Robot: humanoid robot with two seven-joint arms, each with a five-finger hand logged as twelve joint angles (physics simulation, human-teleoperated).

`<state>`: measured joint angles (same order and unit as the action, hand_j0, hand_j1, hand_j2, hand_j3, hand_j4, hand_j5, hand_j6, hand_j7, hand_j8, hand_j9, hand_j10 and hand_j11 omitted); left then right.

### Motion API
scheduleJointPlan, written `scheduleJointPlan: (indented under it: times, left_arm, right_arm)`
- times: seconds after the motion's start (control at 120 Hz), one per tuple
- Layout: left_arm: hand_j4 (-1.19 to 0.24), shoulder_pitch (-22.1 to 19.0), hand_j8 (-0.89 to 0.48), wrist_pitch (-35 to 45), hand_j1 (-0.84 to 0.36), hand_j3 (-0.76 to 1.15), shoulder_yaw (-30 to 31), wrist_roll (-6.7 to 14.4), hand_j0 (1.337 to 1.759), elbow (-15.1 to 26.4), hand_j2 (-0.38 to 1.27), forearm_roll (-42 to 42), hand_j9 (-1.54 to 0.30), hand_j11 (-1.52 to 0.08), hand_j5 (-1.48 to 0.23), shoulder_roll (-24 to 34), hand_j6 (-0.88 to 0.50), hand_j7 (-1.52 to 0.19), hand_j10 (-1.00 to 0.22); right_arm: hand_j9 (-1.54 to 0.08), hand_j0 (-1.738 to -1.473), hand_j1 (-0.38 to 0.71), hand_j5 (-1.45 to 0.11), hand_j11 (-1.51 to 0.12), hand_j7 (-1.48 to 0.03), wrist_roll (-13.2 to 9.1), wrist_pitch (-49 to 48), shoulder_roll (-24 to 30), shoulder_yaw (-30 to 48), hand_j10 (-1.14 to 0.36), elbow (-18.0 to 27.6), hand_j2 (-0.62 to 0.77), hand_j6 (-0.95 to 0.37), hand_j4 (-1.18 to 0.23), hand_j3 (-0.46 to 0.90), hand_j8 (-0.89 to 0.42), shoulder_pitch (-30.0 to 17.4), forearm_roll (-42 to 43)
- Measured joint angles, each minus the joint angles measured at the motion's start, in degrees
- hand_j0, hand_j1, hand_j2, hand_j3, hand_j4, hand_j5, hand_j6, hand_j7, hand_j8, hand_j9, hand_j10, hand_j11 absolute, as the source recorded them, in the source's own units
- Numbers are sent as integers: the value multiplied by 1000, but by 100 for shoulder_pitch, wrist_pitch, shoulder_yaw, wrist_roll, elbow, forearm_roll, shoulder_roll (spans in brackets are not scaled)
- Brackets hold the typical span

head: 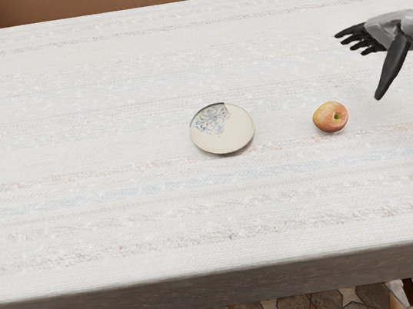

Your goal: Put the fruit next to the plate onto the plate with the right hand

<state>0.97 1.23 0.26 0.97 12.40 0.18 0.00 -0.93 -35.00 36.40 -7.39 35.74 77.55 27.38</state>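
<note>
A red-and-yellow apple (330, 116) lies on the table, to the right of a small round plate (222, 128) with a blue pattern on its upper left. The two are apart, with bare cloth between them. My right hand (372, 52) comes in from the right edge and hovers up and to the right of the apple. Its dark fingers are spread and the thumb points down toward the table. It holds nothing and does not touch the apple. The left arm does not show.
A pale striped tablecloth (122, 214) covers the whole table. The table's front edge runs across the bottom of the view, with wooden table legs and tiled floor below it.
</note>
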Motion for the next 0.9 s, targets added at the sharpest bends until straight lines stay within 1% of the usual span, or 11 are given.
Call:
scheduleJointPlan:
  times: [0.217,0.25,0.283,0.317,0.408,0.442,0.525,0.575,0.633,0.708,0.9]
  left_arm:
    - [0,0,0,0,349,0,0,0,1658,0,0,0,0,0,0,0,0,0,0]
    - [0,0,0,0,349,0,0,0,1658,0,0,0,0,0,0,0,0,0,0]
    - [0,0,0,0,349,0,0,0,1658,0,0,0,0,0,0,0,0,0,0]
    - [0,0,0,0,349,0,0,0,1658,0,0,0,0,0,0,0,0,0,0]
    - [0,0,0,0,349,0,0,0,1658,0,0,0,0,0,0,0,0,0,0]
    - [0,0,0,0,349,0,0,0,1658,0,0,0,0,0,0,0,0,0,0]
    - [0,0,0,0,349,0,0,0,1658,-1,0,0,0,0,0,0,0,0,0]
    - [0,0,0,0,349,0,0,0,1658,0,0,0,0,0,0,0,0,0,0]
    - [0,0,0,0,349,0,0,0,1658,0,0,0,0,0,0,0,0,0,0]
    - [0,0,0,0,349,0,0,0,1658,0,0,0,0,0,0,0,0,0,0]
    - [0,0,0,0,349,0,0,0,1658,1,0,0,0,0,0,0,0,0,0]
  right_arm:
    - [-27,-1658,-326,-27,-27,-26,-54,0,0,-53,-22,8,-3,-24,-23,0,-23,200,-21]
    - [-27,-1658,-326,-27,-27,-26,-156,0,-28,-59,-22,9,-3,-24,-23,0,-23,237,-20]
    - [-27,-1658,-326,-27,-27,-27,-411,0,-58,-70,-22,25,-3,-24,-23,0,-23,329,-15]
    - [-28,-1658,-325,-28,-27,-27,-796,0,-70,-59,-23,159,-3,-25,-24,0,-24,444,-15]
    - [-29,-1658,-323,-29,-29,-29,-1869,0,21,258,-24,885,-4,-26,-25,0,-25,640,-8]
    - [-29,-1658,-323,-29,-29,-29,-2204,-1,45,340,-24,1188,-4,-26,-25,0,-25,679,4]
    - [-30,-1658,-322,-30,-30,-30,-2774,0,200,451,-25,2226,-4,-26,-26,0,-26,738,335]
    - [-30,-1658,-322,-30,-30,-30,-3012,0,295,501,-25,2705,-5,-27,-26,0,-26,760,539]
    - [-31,-1658,-321,-31,-31,-30,-3180,156,422,549,-25,3170,-5,-27,-26,0,-26,776,757]
    - [-32,-1658,-321,-32,-31,-31,-3296,598,550,576,-26,3598,-5,-28,-27,0,-27,777,1082]
    - [-34,-1658,-319,-34,-33,-33,-3368,1871,523,557,-28,3979,-5,-31,-29,0,-29,558,1812]
